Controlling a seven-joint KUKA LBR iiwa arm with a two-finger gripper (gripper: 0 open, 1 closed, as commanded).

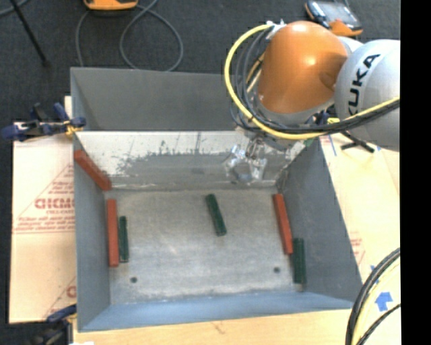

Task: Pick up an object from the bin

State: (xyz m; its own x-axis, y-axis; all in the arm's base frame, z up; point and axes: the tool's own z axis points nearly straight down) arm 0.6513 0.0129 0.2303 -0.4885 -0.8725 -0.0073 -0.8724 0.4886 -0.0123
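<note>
Behind the bin (pixel 91 269), on the dark floor, you'll see a thin cable (pixel 182 42) lying in loose loops. An orange object (pixel 111 3) is cut by the top edge to its left, and a black-and-orange device (pixel 335 16) lies further right. A blue arrow mark (pixel 384 300) sits beside the bin's front right corner.

the grey metal bin (pixel 202 101) shows white scratches; in it, three dark green flat sticks (pixel 215 214) and three red-orange flat sticks (pixel 112 232); the arm's dome cover (pixel 300 64) is orange.
</note>
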